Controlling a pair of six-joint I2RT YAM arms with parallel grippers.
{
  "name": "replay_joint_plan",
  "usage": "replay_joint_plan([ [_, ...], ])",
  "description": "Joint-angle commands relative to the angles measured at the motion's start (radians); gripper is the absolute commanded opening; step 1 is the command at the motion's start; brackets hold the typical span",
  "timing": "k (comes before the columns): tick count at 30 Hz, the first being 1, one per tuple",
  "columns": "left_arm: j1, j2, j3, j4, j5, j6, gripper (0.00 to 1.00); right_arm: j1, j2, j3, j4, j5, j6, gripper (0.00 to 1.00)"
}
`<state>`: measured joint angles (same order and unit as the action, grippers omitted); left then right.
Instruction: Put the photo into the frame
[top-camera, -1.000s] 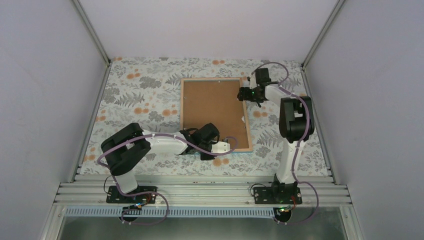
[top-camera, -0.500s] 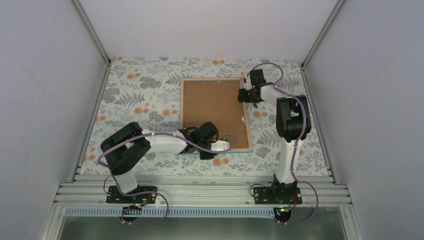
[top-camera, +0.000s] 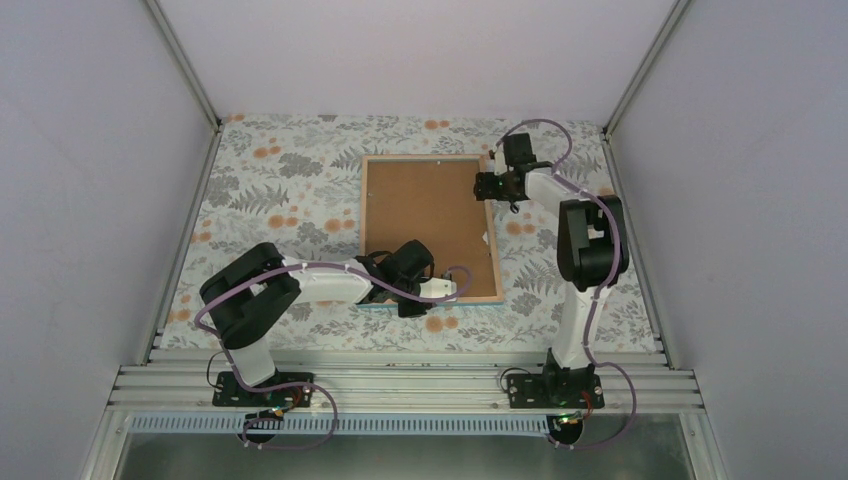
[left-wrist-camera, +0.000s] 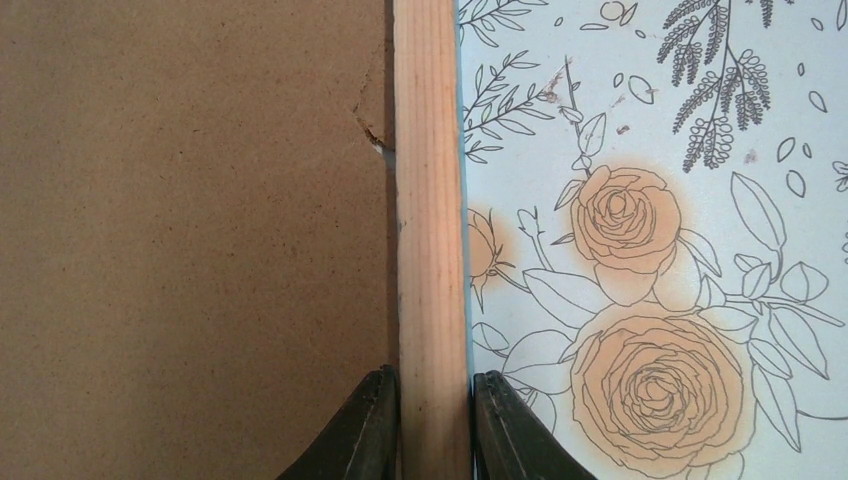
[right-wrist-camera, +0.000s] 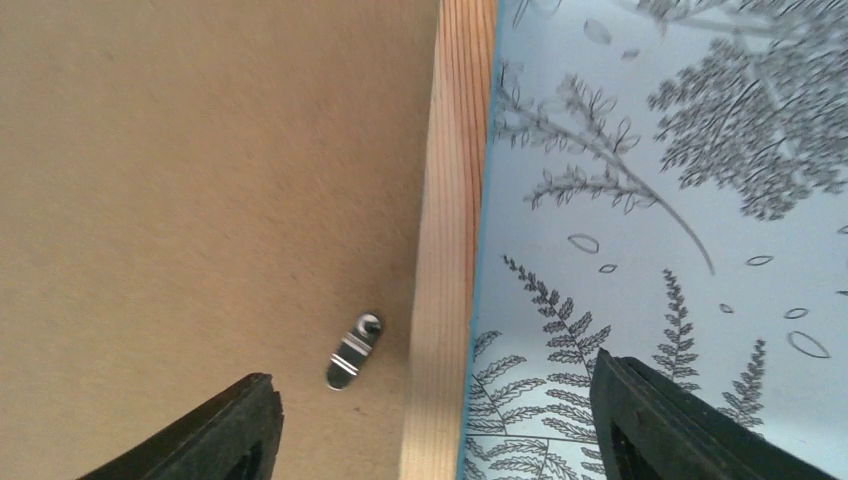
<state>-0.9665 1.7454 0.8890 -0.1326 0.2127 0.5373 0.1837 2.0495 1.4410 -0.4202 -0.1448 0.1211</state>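
Frame (left-wrist-camera: 430, 200) stiff, prob. breakable; hold by wood edge: left gripper (left-wrist-camera: 433, 380) pinches it, bottom centre; right gripper (right-wrist-camera: 432, 400) wide.

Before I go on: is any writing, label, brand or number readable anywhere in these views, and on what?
None can be read in any view.
The backing board is plain brown.
The frame shows bare wood.
The metal clip is too small to show any marking.
The tablecloth carries only drawn flowers and ferns.
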Motion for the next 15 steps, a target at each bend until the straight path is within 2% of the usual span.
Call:
replay_joint_plan([
  [1,0.016,0.01,-0.021,-0.042,-0.019,0.01,0.21,0.018,-0.032,0.015,0.024,-0.008,0.044,0.8],
  [4,0.017,0.009,-0.021,-0.038,-0.02,0.006,0.21,0.028,0.006,0.019,0.025,0.02,0.055,0.81],
  [9,0.018,0.013,-0.02,-0.036,-0.021,-0.004,0.21,0.037,0.061,0.041,0.032,0.061,0.057,0.78],
  [13,0.02,0.012,-0.017,-0.037,-0.025,-0.004,0.21,0.054,0.078,0.029,0.029,0.085,0.03,0.68],
  [15,0.025,0.012,-0.018,-0.041,-0.027,-0.004,0.21,0.053,0.079,0.016,0.021,0.103,0.014,0.56],
])
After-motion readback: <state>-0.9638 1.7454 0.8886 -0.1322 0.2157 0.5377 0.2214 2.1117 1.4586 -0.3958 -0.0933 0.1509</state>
